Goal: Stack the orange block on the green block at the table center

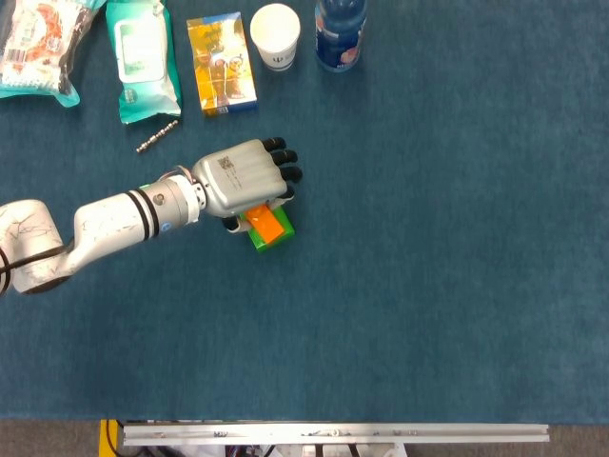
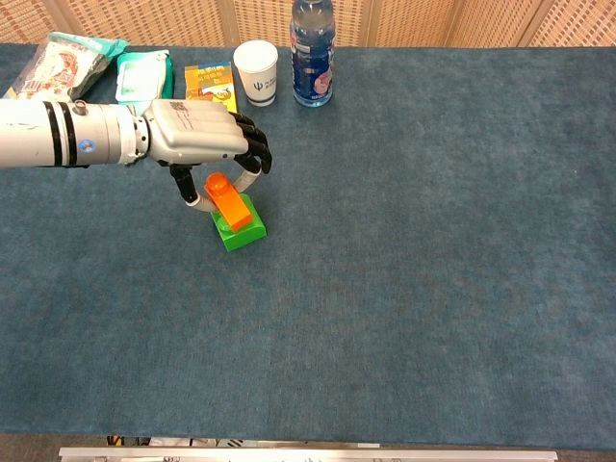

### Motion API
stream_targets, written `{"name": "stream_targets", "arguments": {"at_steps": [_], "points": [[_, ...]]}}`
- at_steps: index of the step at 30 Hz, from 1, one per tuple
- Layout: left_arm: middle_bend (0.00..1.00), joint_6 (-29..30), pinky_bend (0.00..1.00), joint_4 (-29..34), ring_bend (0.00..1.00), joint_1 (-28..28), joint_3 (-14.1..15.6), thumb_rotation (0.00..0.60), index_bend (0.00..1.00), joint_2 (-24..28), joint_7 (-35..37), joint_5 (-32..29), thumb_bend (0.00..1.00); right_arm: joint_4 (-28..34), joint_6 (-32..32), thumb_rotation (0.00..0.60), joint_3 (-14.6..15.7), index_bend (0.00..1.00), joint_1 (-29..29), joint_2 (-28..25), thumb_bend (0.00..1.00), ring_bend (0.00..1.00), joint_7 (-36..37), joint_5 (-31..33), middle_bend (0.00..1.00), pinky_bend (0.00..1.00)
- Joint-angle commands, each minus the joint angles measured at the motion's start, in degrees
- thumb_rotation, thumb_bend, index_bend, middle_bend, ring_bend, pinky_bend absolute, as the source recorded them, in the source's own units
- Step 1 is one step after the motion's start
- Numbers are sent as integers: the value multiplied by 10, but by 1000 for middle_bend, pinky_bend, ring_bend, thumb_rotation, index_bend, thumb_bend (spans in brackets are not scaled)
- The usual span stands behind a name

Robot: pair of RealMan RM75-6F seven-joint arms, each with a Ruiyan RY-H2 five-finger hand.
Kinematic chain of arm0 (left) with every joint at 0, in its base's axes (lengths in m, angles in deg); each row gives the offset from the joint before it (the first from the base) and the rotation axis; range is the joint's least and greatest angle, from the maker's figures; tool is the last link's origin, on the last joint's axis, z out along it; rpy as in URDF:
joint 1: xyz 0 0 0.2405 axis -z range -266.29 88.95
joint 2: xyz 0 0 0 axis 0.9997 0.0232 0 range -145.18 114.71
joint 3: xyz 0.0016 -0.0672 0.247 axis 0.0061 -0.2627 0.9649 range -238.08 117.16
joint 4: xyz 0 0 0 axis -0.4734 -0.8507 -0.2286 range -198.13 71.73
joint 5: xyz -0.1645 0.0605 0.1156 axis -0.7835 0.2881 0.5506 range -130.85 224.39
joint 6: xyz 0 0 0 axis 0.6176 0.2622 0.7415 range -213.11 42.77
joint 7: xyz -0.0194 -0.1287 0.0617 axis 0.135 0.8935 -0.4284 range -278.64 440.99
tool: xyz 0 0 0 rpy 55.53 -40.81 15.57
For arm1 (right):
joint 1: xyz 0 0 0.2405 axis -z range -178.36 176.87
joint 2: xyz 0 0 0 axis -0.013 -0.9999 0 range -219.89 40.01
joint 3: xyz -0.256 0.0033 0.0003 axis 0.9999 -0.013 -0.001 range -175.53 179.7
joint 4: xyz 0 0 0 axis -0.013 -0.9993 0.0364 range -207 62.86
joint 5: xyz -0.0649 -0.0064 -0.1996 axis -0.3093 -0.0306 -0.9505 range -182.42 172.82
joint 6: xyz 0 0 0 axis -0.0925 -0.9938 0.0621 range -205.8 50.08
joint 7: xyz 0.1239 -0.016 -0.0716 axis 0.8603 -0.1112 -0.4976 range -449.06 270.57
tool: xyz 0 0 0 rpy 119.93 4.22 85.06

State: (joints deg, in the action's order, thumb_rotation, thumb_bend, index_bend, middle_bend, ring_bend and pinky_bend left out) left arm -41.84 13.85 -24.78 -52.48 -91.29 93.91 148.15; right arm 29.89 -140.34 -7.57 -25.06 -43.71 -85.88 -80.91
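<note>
The orange block (image 2: 229, 203) sits on top of the green block (image 2: 241, 229), tilted a little, its far end with the round stud raised. Both lie on the blue cloth-covered table (image 2: 433, 250), somewhat left of the cloth's middle. Behind the table runs a wall of woven cane panels (image 2: 414, 21) with wooden strips between them.

The left hand (image 2: 197, 135) hangs over the blocks, palm down, its silver back uppermost. A pale-tipped finger curls down on the right side of the orange block and the thumb comes down on the near-left side, so the block stands between them. In the chest view the thumb tip looks to be touching the block's end; whether the fingers truly clamp it I cannot tell. The head view hides the contact under the hand (image 1: 245, 179).

Beyond the blocks, along the far edge, stand a white paper cup (image 2: 255, 71) and a blue water bottle (image 2: 313, 53). Left of the cup lie a yellow box (image 2: 210, 81), a pack of wipes (image 2: 141, 77) and a snack bag (image 2: 60, 60). A small metal chain (image 1: 157, 135) lies near the wipes.
</note>
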Motion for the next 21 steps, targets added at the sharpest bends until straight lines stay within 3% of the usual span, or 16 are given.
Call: {"name": "stream_targets", "arguments": {"at_steps": [1,21], "points": [[242,4,134,1,144,1,2,600,517,1,3,4,232,1,-1,600,0,0,1,0,111,115,-1,1,189,233],[242,35,134,-15,145,9,24,600,519,1,44,41,232,12,-6,600,-1,0,5,1,111,115,-16,10,190,233]]}}
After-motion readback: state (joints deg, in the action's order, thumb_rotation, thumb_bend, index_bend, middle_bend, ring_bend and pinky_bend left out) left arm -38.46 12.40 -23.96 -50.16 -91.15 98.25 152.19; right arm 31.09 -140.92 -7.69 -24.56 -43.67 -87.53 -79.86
